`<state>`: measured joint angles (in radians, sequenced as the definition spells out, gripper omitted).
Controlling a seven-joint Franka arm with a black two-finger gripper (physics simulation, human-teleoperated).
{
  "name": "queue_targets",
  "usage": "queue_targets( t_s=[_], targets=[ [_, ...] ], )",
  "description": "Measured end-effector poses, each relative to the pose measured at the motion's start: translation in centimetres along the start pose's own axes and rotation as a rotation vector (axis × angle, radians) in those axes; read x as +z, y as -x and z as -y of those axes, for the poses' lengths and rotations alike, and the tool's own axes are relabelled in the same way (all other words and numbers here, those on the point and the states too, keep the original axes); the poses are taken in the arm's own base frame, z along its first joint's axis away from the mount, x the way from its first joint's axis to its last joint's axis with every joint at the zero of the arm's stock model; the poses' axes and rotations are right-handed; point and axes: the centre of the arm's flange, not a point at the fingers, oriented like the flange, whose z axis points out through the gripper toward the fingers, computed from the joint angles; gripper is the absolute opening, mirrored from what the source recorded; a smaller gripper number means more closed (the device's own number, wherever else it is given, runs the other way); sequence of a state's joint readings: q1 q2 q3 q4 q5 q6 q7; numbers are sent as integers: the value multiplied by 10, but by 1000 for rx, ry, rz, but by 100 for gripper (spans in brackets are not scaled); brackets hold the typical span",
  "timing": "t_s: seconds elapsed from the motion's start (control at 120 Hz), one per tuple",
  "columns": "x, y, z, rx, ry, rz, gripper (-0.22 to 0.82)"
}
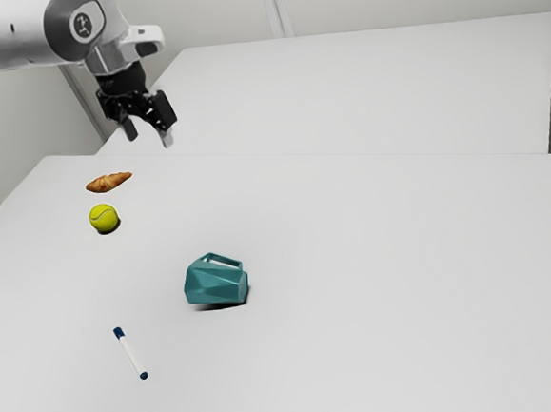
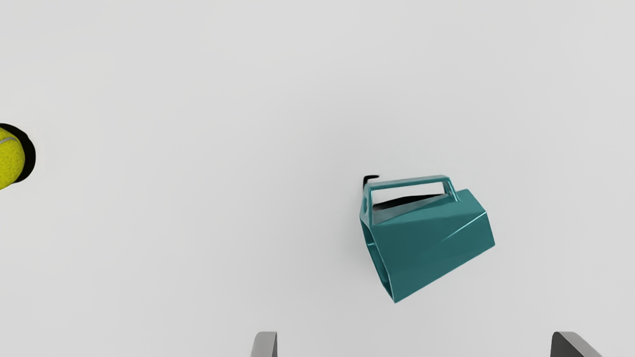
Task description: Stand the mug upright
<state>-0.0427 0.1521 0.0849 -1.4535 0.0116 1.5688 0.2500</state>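
I am hovering my spread, empty claw [image 1: 149,138] above the tabletop [image 1: 376,274], while the teal mug [image 2: 431,243] is lying on its side well below it, so I am likely approaching, and gripping the mug is calling next.

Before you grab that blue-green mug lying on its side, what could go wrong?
The mug lies on its side, so a nudge might make it slide or roll. Its handle sticks out, so a finger of my open end effector could bump it on the way down. The tennis ball is round and might roll away if I brushed it.
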Motion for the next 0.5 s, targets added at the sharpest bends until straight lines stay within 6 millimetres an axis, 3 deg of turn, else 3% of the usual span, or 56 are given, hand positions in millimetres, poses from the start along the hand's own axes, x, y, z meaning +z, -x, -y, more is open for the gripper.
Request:
queue_targets(
  t_s=[0.067, 0.2, 0.5],
  targets=[
    [5, 2, 1, 4, 7, -1, 60],
    [39, 13, 17, -43, 116, 11, 60],
    [138, 56, 53, -254, 492, 50, 60]
  ],
)
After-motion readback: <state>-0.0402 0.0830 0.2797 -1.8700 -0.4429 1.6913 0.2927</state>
